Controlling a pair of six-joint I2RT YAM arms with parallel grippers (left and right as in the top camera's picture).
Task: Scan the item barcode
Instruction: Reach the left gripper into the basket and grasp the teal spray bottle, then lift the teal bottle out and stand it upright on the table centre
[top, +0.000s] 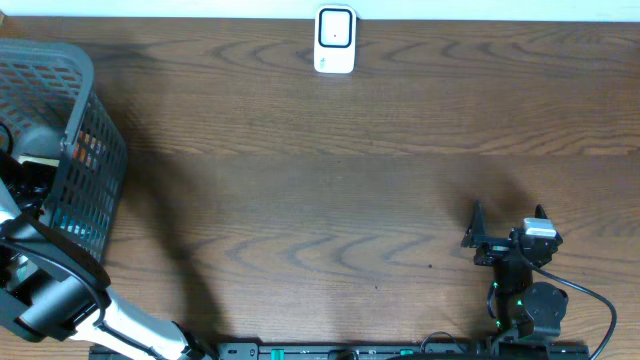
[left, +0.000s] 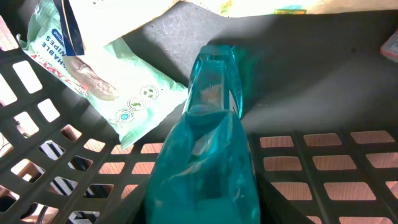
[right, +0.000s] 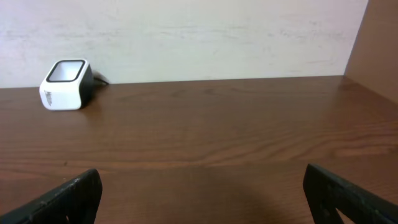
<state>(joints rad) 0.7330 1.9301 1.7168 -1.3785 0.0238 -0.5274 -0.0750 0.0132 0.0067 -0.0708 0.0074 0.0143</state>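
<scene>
Firstly, left gripper: down inside the dark mesh basket (top: 90, 120), fingers hidden behind a teal translucent pouch (left: 208, 155) that fills the lower wrist view. Cannot tell how wide the jaws stand or whether the pouch is gripped. Pouch sits in the basket, just beside a pale green wipes pack (left: 134, 99). Left arm (top: 50, 285) reaches in over the rim at the table's (top: 300, 200) left end. Right gripper (top: 508, 215): fingers spread wide, nothing between, near the right front. Scanner (top: 334, 40) stands at the far edge, centre, well apart from both.
</scene>
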